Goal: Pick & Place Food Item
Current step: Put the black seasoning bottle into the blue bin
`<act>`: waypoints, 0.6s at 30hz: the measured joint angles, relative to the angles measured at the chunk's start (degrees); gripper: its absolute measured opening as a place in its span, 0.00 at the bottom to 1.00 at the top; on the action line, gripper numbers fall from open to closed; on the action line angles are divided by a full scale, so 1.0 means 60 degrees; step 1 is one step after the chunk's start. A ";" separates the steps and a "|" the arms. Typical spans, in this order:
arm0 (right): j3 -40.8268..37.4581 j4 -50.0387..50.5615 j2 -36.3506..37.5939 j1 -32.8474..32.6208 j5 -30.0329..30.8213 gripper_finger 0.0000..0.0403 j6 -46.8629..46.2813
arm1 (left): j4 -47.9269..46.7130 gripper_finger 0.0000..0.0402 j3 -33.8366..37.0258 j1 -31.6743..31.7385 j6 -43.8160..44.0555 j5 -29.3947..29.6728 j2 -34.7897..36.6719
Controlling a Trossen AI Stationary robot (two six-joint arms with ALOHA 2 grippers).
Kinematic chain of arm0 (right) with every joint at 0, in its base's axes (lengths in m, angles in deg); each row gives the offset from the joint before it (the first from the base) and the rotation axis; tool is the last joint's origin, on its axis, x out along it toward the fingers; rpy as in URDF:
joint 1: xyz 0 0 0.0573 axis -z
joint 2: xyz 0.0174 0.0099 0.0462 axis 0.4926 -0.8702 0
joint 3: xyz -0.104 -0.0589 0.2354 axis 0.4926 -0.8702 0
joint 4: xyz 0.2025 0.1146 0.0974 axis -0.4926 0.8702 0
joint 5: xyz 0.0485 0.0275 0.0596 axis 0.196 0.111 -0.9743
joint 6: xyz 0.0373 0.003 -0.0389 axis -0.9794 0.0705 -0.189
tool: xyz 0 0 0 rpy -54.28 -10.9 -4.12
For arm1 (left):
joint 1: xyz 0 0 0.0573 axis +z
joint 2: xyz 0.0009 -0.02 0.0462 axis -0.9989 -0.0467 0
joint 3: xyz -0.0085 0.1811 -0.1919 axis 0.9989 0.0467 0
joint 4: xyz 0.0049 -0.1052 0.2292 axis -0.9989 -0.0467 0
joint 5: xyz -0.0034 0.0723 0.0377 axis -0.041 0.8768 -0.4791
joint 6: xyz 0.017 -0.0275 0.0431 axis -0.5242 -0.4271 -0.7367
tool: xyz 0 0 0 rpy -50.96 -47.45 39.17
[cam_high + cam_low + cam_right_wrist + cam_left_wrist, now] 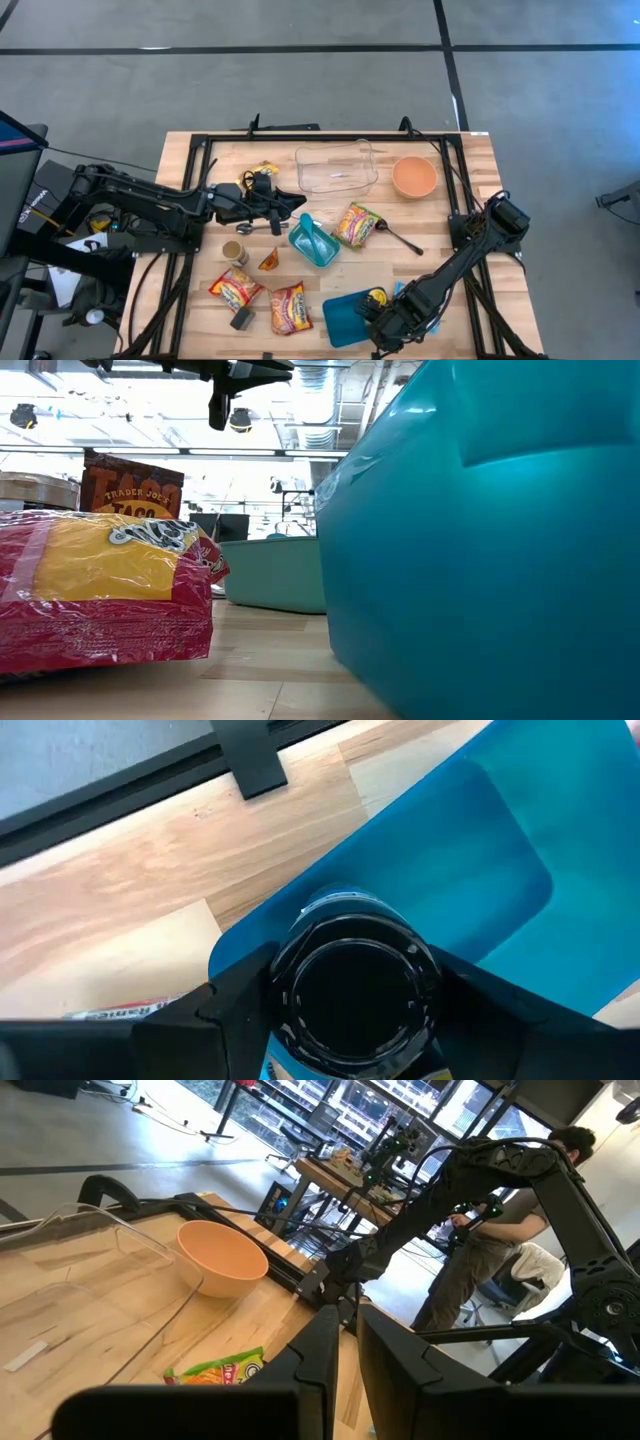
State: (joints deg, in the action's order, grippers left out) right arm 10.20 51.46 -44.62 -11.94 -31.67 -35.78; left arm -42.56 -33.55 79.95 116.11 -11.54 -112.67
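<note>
1. The table (480, 160) is spread with packets, a bowl (414, 176) and a clear tray (336, 167).
2. A jar (352, 985) is clamped between the right gripper (350, 988) fingers over the blue lid (470, 870).
3. The left gripper (345, 1365) is held nearly closed, empty, near mid-table.

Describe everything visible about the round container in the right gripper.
The round container is a small dark, glossy can or jar with a blue body and a yellow label, its circular black top facing the wrist camera. The right gripper clamps it between both jaws, directly above the blue tray near the table's front edge; whether it touches the tray is unclear.
</note>
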 joint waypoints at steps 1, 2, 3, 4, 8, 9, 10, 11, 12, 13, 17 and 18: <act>0.0000 0.0034 0.0000 0.0000 0.0000 0.56 -0.0025 | 0.0000 0.09 0.0000 0.0000 -0.0002 0.0000 0.0000; 0.0000 0.0079 0.0000 0.0000 0.0000 0.56 -0.0031 | -0.0001 0.09 0.0000 0.0000 -0.0002 0.0000 0.0000; 0.0000 0.0129 0.0000 0.0000 0.0000 0.56 -0.0015 | 0.0000 0.09 0.0000 0.0000 0.0000 0.0000 0.0000; 0.0000 0.0172 0.0000 0.0000 -0.0004 0.56 0.0011 | 0.0000 0.09 0.0000 0.0000 0.0002 0.0000 0.0000; 0.0001 0.0318 0.0000 0.0038 -0.0065 0.56 0.0045 | 0.0000 0.09 0.0000 0.0000 0.0000 -0.0004 0.0000; 0.0004 0.0343 0.0000 0.0049 -0.0195 0.56 0.0053 | -0.0003 0.09 0.0000 0.0000 -0.0002 -0.0008 0.0000; 0.0004 0.0371 0.0000 0.0059 -0.0343 0.56 0.0067 | 0.0000 0.09 0.0000 0.0000 -0.0002 -0.0031 0.0000; 0.0004 0.0395 0.0000 0.0066 -0.0504 0.57 0.0070 | 0.0000 0.09 0.0000 0.0000 -0.0002 -0.0040 0.0000; 0.0004 0.0411 0.0000 0.0069 -0.0617 0.57 0.0070 | 0.0000 0.09 0.0000 0.0000 -0.0002 -0.0036 0.0000; 0.0004 0.0425 0.0000 0.0069 -0.0694 0.58 0.0066 | -0.0001 0.09 0.0000 0.0000 -0.0001 -0.0036 0.0000; 0.0000 0.0442 -0.0004 0.0055 -0.0747 0.60 0.0191 | -0.0002 0.09 0.0000 0.0000 -0.0001 -0.0035 0.0000; 0.0000 0.0428 -0.0004 0.0055 -0.0747 0.60 0.0194 | 0.0000 0.09 0.0000 0.0000 -0.0002 -0.0033 0.0000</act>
State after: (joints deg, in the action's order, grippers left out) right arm 10.20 54.03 -44.64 -11.61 -36.15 -34.62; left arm -42.56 -33.55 79.95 116.10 -11.74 -112.67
